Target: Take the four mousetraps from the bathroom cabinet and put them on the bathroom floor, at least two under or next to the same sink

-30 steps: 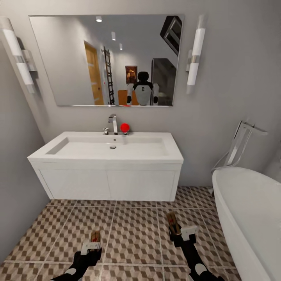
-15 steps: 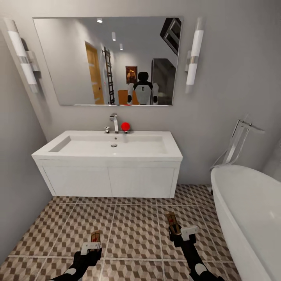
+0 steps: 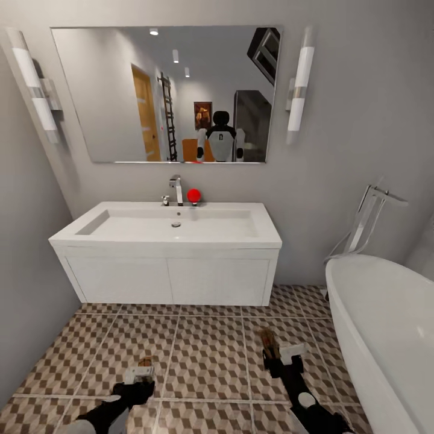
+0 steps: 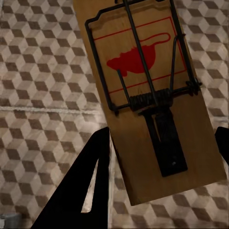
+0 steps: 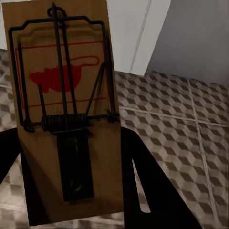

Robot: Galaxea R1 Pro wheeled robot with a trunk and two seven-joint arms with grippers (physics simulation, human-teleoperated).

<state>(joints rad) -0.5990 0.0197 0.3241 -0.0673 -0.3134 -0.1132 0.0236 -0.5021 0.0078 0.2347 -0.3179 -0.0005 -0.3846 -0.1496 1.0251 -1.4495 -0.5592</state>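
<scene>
My left gripper [image 3: 141, 374] is shut on a mousetrap [image 3: 145, 363], a tan board with a black spring bar and a red mouse print [image 4: 138, 59], held low over the bathroom floor [image 3: 208, 361]. Two dark fingers show beside the board in the left wrist view. My right gripper [image 3: 282, 354] is shut on a second mousetrap [image 3: 269, 341], which is large in the right wrist view [image 5: 67, 109]. The white bathroom sink [image 3: 175, 226] on its wall-hung vanity stands ahead of both grippers. The cabinet is in view.
A white bathtub [image 3: 386, 325] with a chrome floor tap [image 3: 367, 223] fills the right side. Grey walls close the left and the back. A mirror [image 3: 163, 90] hangs above the sink, and a red ball [image 3: 193, 195] sits by the tap. Patterned tiles lie between the grippers and the vanity.
The view first shifted slightly, then held still. My left arm has dropped and tilted, so its mousetrap looks shorter. My right gripper has sunk a little with its mousetrap.
</scene>
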